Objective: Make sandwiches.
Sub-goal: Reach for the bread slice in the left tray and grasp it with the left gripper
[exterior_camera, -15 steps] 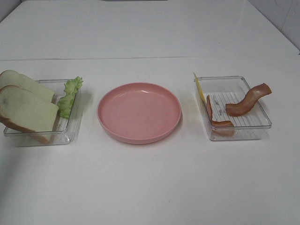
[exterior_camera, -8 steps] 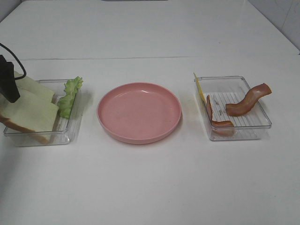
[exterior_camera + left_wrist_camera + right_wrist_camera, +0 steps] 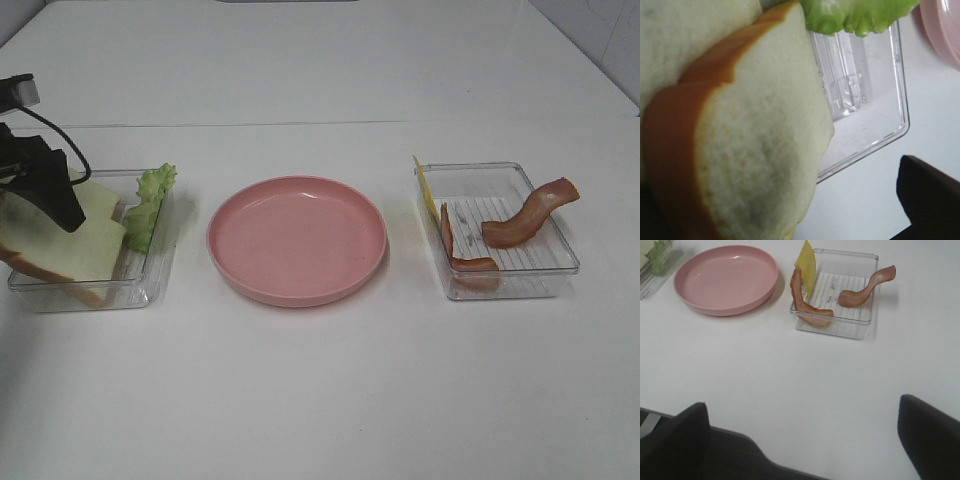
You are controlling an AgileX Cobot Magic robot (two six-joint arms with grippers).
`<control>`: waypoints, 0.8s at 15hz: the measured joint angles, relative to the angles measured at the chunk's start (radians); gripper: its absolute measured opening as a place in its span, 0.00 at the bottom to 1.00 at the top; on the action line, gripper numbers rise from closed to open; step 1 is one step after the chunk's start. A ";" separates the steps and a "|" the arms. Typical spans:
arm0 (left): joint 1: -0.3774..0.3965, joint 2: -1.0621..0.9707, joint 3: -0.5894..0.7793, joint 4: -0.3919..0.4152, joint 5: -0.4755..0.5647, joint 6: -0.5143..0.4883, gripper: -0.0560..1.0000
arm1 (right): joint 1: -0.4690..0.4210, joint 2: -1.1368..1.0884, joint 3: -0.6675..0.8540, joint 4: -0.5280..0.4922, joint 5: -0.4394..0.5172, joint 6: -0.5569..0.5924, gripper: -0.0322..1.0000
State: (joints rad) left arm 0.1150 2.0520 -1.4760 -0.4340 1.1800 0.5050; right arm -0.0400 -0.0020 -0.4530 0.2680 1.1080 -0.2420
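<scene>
Our left jaws hang spread over the two bread slices (image 3: pixel 85 250) leaning in the left tray (image 3: pixel 150 290), with lettuce (image 3: pixel 150 205) just beside them. Bacon (image 3: pixel 530 215) and cheese (image 3: pixel 426 190) sit in the right tray (image 3: pixel 560 265). Our right jaws, spread too, hover over bare bench (image 3: pixel 790 380). We risk pinching both slices together or snagging the tray wall. The plate (image 3: pixel 297 240) is empty, with open bench around it.
</scene>
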 joint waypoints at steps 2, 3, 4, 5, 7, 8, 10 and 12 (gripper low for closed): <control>0.000 0.005 0.000 -0.013 0.005 0.004 0.95 | 0.000 0.000 0.000 0.000 0.000 0.000 0.98; 0.000 0.006 0.000 -0.016 0.009 0.004 0.94 | 0.000 0.000 0.000 0.000 0.000 0.000 0.98; 0.000 0.006 0.000 -0.020 0.011 0.007 0.92 | 0.000 0.000 0.000 0.000 0.000 0.000 0.98; 0.000 0.006 0.000 -0.024 0.013 0.007 0.89 | 0.000 0.000 0.000 0.000 0.000 0.000 0.98; 0.000 0.006 0.000 -0.025 0.013 0.007 0.85 | 0.000 0.000 0.000 0.000 0.000 0.000 0.98; 0.000 0.006 0.000 -0.028 0.013 0.001 0.77 | 0.000 0.000 0.000 0.000 0.000 0.000 0.98; 0.000 0.006 0.000 -0.029 0.012 -0.028 0.70 | 0.000 0.000 0.000 0.000 0.000 0.000 0.98; 0.000 0.006 0.000 -0.029 0.009 -0.054 0.64 | 0.000 0.000 0.000 0.000 0.000 0.000 0.98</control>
State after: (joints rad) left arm 0.1150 2.0580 -1.4760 -0.4630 1.1890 0.4510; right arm -0.0400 -0.0020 -0.4530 0.2680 1.1080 -0.2420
